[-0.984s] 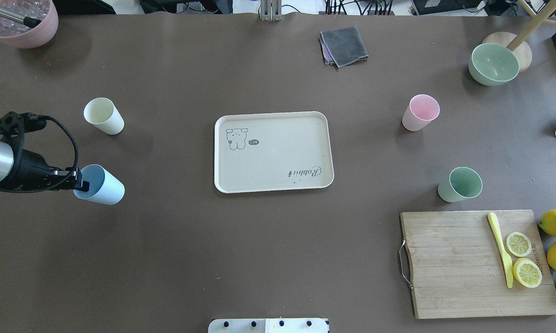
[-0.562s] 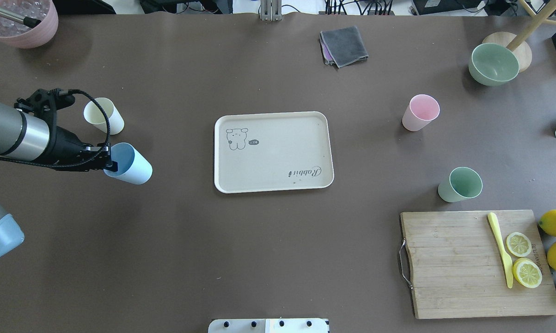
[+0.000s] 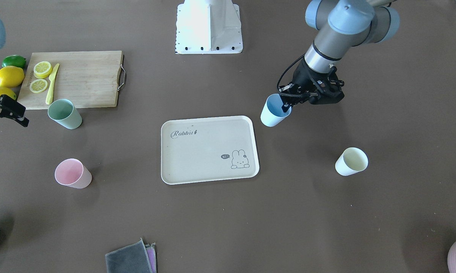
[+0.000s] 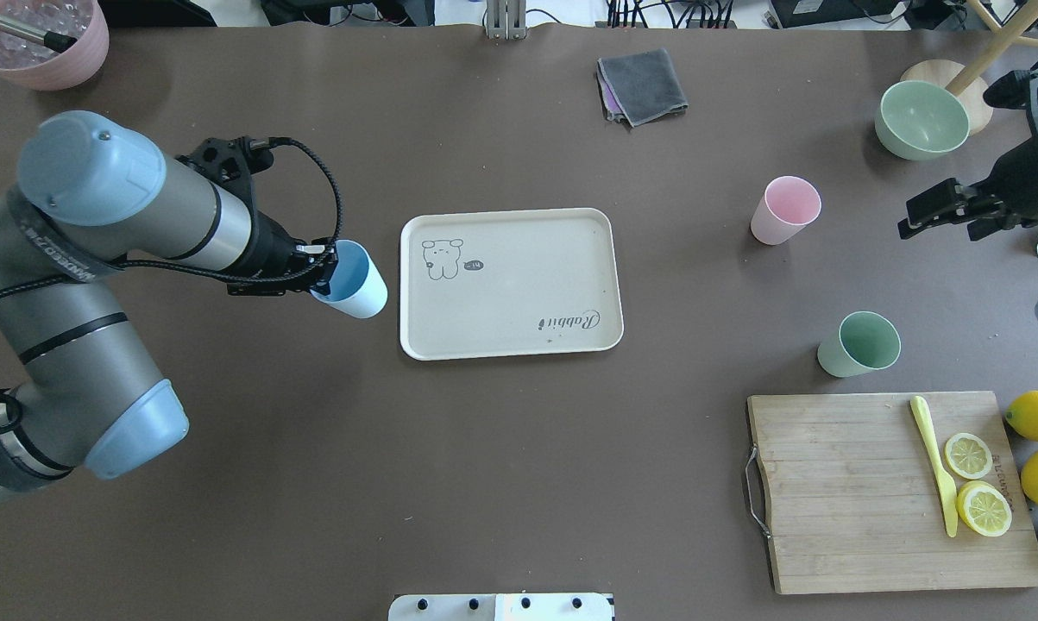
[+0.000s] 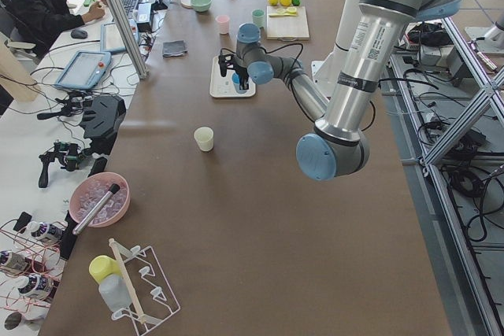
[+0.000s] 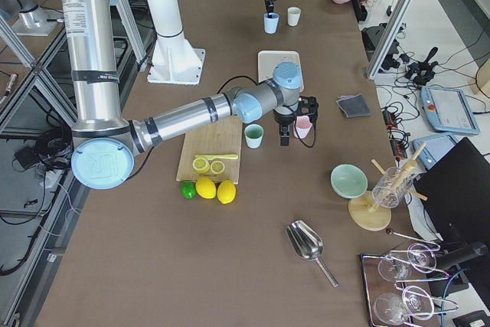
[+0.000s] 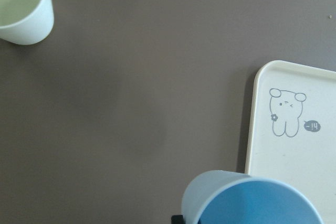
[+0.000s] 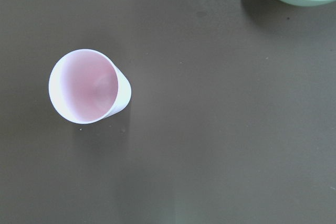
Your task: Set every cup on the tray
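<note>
Grips the blue cup (image 4: 356,289) by its rim with the left fingers (image 3: 284,107), just left of the tray (image 4: 519,285), not on it. Holds the right fingers (image 4: 928,207) spread and empty right of the pink cup (image 4: 784,210). Shows green cup (image 4: 860,345) nearer right, cream cup (image 3: 351,161) further left, all three standing on the surface (image 4: 519,474).

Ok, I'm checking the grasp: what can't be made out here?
Contact of the left gripper on the blue cup: overhead, hidden by the cup's wall.
Blue cup's lower part: left wrist view, cut off by the bottom edge.
The pink pot: overhead, cut off by the top edge.
</note>
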Controlling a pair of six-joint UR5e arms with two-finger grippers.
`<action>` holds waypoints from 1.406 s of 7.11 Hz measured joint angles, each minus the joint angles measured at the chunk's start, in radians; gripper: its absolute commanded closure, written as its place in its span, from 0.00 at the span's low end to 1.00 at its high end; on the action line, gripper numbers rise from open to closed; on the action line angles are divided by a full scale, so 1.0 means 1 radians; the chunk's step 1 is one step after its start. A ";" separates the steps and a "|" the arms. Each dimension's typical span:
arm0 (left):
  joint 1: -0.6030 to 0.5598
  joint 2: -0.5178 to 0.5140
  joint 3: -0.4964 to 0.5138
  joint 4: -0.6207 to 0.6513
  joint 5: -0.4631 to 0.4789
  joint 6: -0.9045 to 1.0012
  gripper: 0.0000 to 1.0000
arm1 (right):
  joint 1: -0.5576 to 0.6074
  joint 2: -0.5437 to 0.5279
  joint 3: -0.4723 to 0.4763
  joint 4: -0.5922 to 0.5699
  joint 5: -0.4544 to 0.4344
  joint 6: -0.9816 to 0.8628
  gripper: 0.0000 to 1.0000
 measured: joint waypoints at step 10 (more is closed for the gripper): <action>0.107 -0.158 0.098 0.064 0.124 -0.052 1.00 | -0.152 -0.126 0.011 0.137 -0.041 0.056 0.00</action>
